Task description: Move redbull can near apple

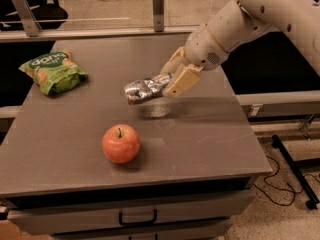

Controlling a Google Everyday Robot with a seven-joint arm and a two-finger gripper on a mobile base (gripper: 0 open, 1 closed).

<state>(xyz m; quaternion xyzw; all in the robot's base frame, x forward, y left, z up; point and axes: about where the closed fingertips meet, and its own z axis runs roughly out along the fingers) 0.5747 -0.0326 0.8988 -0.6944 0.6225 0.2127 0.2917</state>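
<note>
The redbull can [141, 91] is a dented silver can with blue patches, held on its side in the air above the middle of the grey table [210, 134]. My gripper [171, 78] is shut on the can's right end, its tan fingers [181, 82] on either side of it. The can's shadow falls on the table just below it. The apple [121, 143], red-orange with a dark stem, stands on the table in front and to the left of the can, about a can's length away.
A green chip bag [54, 71] lies at the table's far left. A drawer with a black handle [137, 218] sits under the front edge. Metal rails and posts [158, 1] run behind the table. Black cables [287, 181] lie on the floor at right.
</note>
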